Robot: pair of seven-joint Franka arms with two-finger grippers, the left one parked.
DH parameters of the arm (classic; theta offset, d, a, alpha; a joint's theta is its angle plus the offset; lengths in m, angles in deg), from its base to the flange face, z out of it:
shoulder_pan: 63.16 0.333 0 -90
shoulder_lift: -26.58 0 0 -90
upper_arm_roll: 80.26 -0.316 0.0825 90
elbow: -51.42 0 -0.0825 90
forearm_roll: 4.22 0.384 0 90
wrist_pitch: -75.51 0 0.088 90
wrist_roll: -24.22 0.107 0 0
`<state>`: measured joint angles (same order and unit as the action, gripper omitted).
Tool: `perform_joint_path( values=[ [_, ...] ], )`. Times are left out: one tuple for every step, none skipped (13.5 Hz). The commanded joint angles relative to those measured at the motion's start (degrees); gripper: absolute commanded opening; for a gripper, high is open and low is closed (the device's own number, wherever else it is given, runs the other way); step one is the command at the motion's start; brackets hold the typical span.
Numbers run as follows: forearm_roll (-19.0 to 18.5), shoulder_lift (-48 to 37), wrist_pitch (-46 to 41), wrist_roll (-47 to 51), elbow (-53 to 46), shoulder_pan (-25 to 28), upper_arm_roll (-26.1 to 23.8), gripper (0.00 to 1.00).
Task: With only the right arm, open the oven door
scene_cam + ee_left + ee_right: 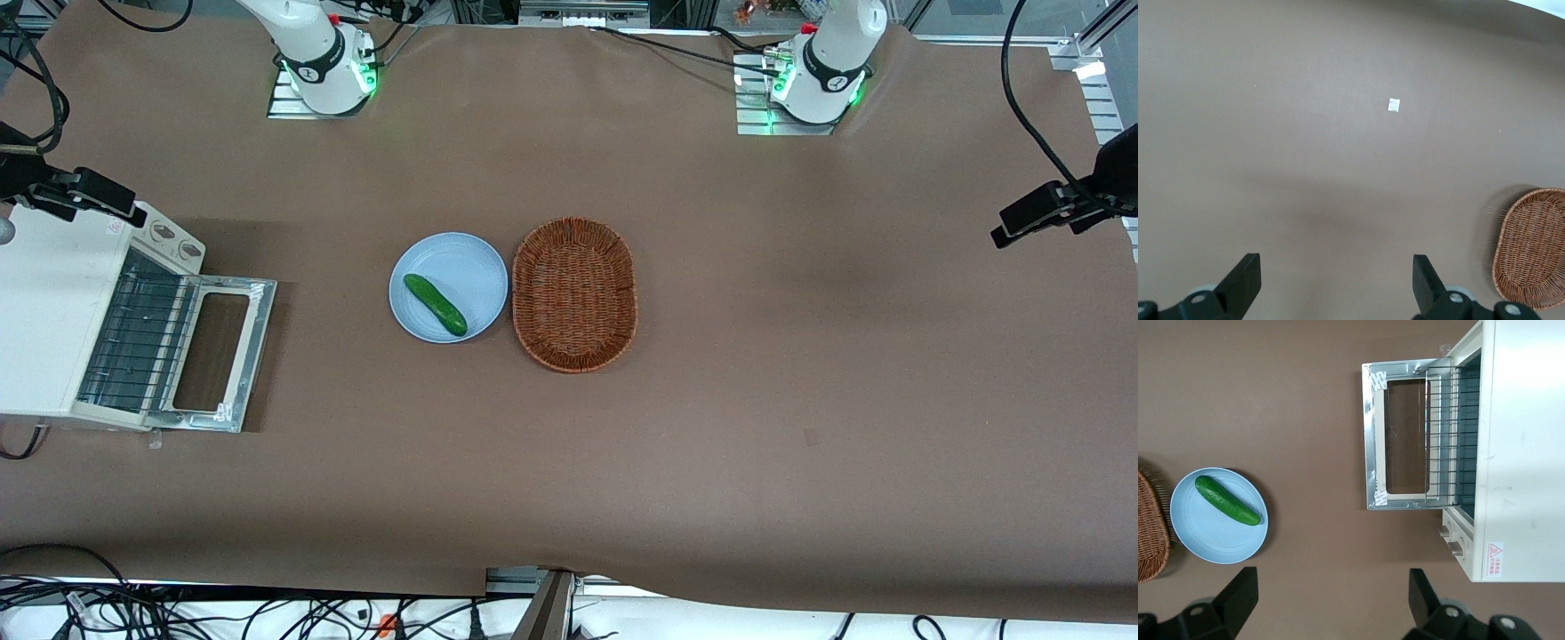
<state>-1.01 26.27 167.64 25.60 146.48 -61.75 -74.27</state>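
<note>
Oven door (220, 354) lies fully open, folded down flat on the brown table (800, 400) in front of the oven (53, 311). Its silver frame rests on the table cover and the brown surface shows through the glass window. The oven stands at the working arm's end of the table, and its wire rack (142, 342) sticks out of the opening, over the hinge edge of the door. Two round knobs (173, 242) sit on the panel beside the opening.

The gripper (1328, 600) hangs high above the table, looking straight down; it is well apart from the door and touches nothing. Its two black fingers (1238, 590) stand wide apart, with only bare table between them. In the front view the gripper (84, 197) shows as a dark shape above the oven's top corner.

A light blue plate (471, 267) with a green cucumber (435, 304) on it lies near the middle of the table, and a wicker basket (574, 294) lies just beside the plate, toward the parked arm's end.
</note>
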Motion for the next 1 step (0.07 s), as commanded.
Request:
perform_joint_path(
  values=[
    [0.40,-0.30,0.42,-1.12,0.12,-0.71,-0.72,1.00]
  ],
)
